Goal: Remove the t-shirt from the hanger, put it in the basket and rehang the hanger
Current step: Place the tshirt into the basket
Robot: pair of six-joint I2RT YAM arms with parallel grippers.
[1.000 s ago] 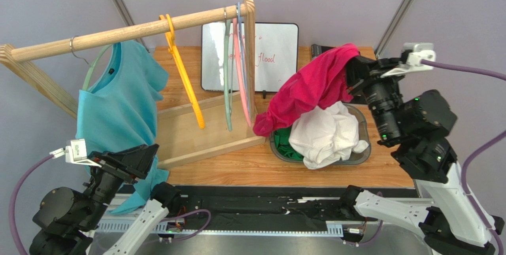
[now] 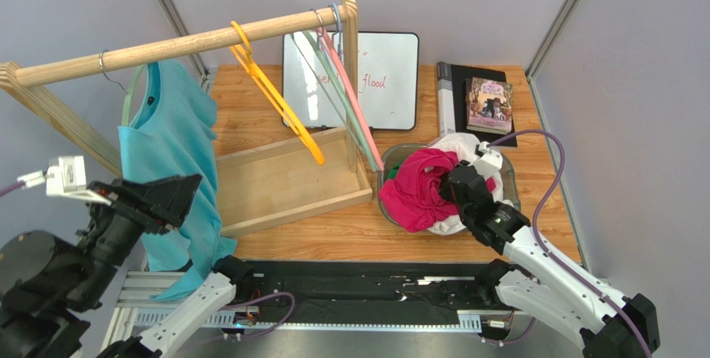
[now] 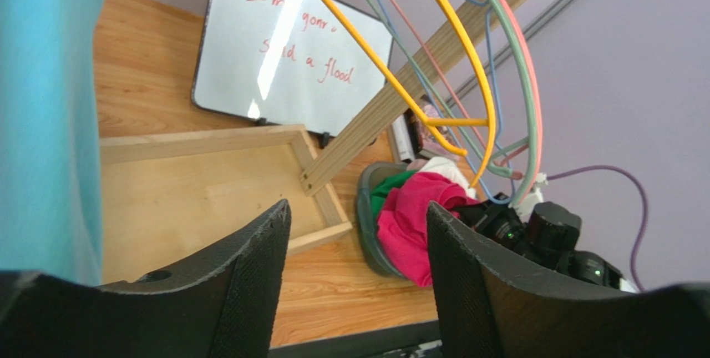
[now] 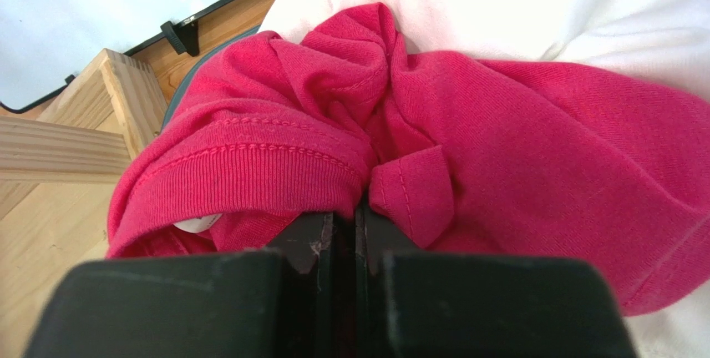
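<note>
The right pincer [image 4: 357,208] is clenched on a fold of the pink shirt [image 4: 517,150], which lies heaped in the basket [image 2: 385,200]. It should open fully before lifting, or the cloth drags out. The left pincer [image 3: 357,212] hangs released beside the teal shirt [image 2: 171,158], seemingly not touching it.

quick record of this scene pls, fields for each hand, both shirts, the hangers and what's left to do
left hand: open, empty, beside the teal t-shirt
right hand: shut on the pink t-shirt
pink t-shirt: on no hanger, bunched in the basket over white cloth
teal t-shirt: on the pale green hanger, hung from the wooden rail
bare hangers: yellow hanger, plus pastel ones
left to do: teal t-shirt not yet removed
</note>
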